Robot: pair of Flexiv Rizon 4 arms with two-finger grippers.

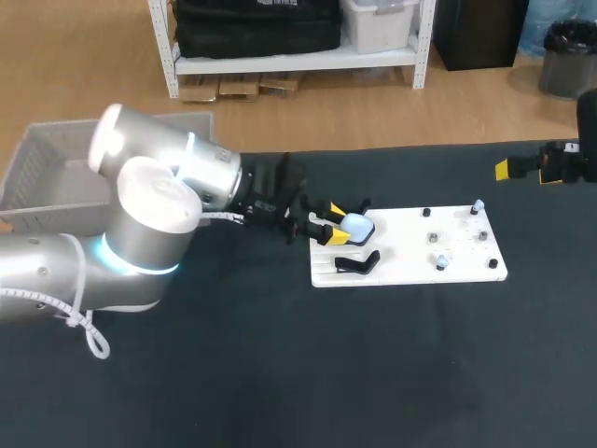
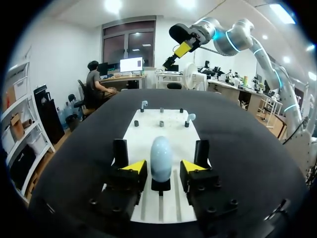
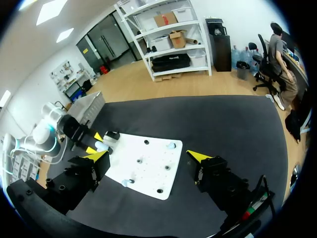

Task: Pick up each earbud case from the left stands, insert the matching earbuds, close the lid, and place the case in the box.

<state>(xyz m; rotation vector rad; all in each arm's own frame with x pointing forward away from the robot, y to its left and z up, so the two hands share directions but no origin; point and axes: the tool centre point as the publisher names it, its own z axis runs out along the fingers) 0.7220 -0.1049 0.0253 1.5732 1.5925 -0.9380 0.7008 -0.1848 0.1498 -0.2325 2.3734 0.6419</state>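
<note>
A pale blue earbud case (image 1: 356,224) (image 2: 161,157) stands upright on a black stand at the left end of the white board (image 1: 410,271). My left gripper (image 1: 331,229) (image 2: 163,168) straddles the case, open, with a thin gap showing on each side of it. A second black stand (image 1: 357,263) beside it holds nothing. Small earbuds (image 1: 441,261) (image 1: 478,205) sit on pegs at the board's right end. My right gripper (image 1: 522,168) (image 3: 148,156) hangs wide open, high over the table's far right corner, nothing in it. The grey box (image 1: 47,173) is at the far left.
Several small dark pegs (image 1: 427,214) stud the right half of the board. The black table top (image 1: 373,373) spreads wide in front of the board. My left arm's bulky elbow (image 1: 149,215) lies between the box and the board.
</note>
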